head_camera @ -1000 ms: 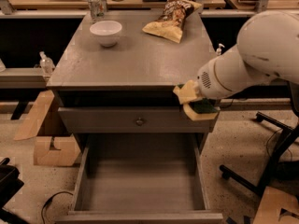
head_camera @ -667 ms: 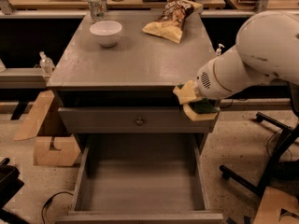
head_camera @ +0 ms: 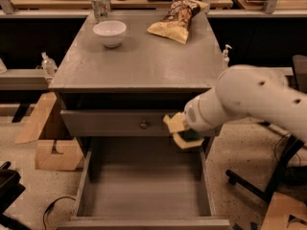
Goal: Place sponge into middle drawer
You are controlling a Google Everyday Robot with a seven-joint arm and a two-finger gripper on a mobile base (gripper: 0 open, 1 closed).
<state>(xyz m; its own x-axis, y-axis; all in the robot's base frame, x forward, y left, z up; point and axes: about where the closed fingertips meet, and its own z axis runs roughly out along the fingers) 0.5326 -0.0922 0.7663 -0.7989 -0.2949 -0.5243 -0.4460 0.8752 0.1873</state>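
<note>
My gripper (head_camera: 183, 132) hangs at the end of the white arm (head_camera: 249, 102), in front of the right end of the shut drawer front with the brass knob (head_camera: 143, 124). It is shut on the sponge (head_camera: 190, 134), whose dark green layer shows between pale yellow parts. The middle drawer (head_camera: 144, 190) is pulled wide open below, and its flat grey floor is bare. The sponge is held above the drawer's back right part, clear of the floor.
On the grey tabletop (head_camera: 139, 61) stand a white bowl (head_camera: 110, 32), a yellow chip bag (head_camera: 178, 18) and a can (head_camera: 99, 5). Cardboard (head_camera: 45, 138) lies left of the cabinet. A black chair base (head_camera: 259, 186) stands at the right, and a cable (head_camera: 53, 207) runs at the lower left.
My gripper has moved down and left with the sponge, from the tabletop's front right corner to in front of the knobbed drawer front, over the open drawer.
</note>
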